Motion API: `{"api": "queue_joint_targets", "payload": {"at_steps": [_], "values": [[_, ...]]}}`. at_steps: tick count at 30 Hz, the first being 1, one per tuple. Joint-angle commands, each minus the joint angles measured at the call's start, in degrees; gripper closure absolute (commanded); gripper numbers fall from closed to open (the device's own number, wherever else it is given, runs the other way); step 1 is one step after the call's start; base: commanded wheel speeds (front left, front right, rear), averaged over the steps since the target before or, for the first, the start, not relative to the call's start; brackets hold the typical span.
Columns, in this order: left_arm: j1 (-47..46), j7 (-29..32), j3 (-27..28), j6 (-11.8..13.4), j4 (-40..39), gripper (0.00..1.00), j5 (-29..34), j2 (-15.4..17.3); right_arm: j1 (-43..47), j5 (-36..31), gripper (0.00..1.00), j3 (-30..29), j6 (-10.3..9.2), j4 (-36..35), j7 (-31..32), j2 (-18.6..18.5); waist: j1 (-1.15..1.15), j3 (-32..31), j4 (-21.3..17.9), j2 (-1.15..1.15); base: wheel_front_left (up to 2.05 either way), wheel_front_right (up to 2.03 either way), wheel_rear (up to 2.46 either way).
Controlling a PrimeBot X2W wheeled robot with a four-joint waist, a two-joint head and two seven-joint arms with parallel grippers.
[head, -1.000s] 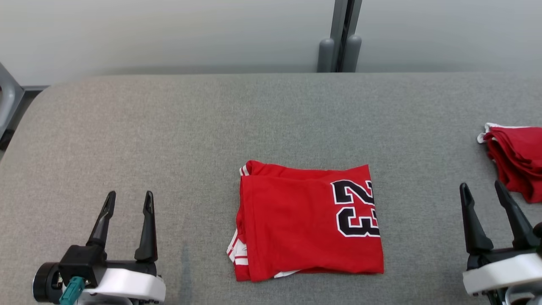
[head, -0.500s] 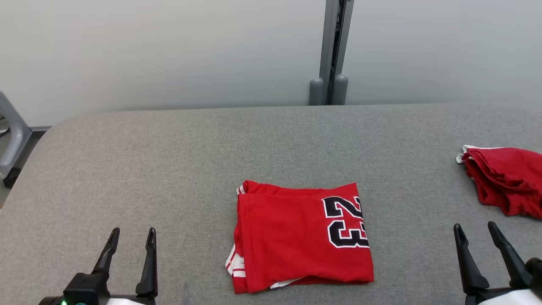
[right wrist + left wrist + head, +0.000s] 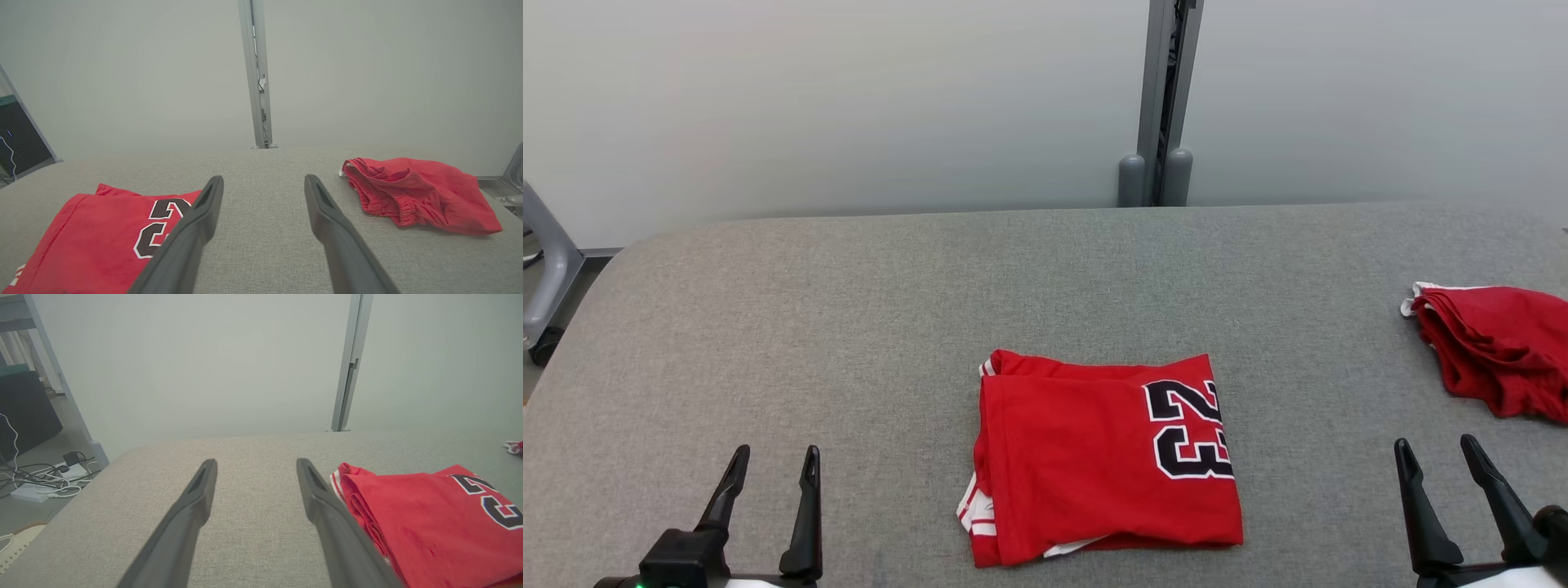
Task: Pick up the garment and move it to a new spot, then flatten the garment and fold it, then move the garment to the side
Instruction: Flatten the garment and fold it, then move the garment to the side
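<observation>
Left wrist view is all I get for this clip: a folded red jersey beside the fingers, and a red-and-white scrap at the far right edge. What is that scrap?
Observer: It is the corner of a second red garment. It is bunched up rather than folded, and lies on the table well apart from the folded jersey, on the robot's right.
Operator: Is the right gripper on either piece?
Observer: No. The right gripper is open and holds nothing. In its own wrist view its fingers point at the stretch of table between the two garments.
</observation>
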Motion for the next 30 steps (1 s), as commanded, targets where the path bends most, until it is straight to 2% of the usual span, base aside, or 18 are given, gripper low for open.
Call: {"api": "queue_joint_targets", "payload": {"at_steps": [1, 13, 20, 25, 30], "values": [[0.7, 0.1, 0.1, 0.3, -0.3, 0.0, -0.3, 0.5, 0.5, -0.2, 0.0, 0.0, 0.02, -0.1, 0.2, -0.2, 0.0, 0.1, 0.0, 0.0, 0.0, 0.0, 0.0], [0.5, 0.5, -0.1, 0.9, -1.3, 0.0, -0.5, 0.8, 0.0, 0.0, 0.0, -0.3, 0.02, -0.4, 0.2, -0.3, 0.0, 0.8, 0.0, 0.0, 0.0, 0.0, 0.0], [-2.6, 0.4, -0.9, 0.8, -1.9, 0.0, -0.4, 0.4, -3.0, 0.9, 0.0, 0.8, 0.02, 0.3, 0.3, -1.1, 0.0, 4.1, 1.7, 0.0, 0.0, 0.0, 0.0], [-6.3, -0.6, -2.1, 0.3, -1.1, 0.0, 0.2, 0.0, -6.7, 2.6, 0.0, 5.1, 0.02, 3.5, -0.2, -2.0, 0.0, 8.0, 4.5, 0.0, 0.0, 0.0, 0.0], [-9.7, -1.6, -3.3, -0.1, 0.3, 0.0, 0.6, -0.9, -10.4, 4.7, 0.0, 10.1, 0.02, 9.7, -0.4, -2.2, 0.0, 11.1, 7.0, 0.0, 0.0, 0.0, 0.0]]}}
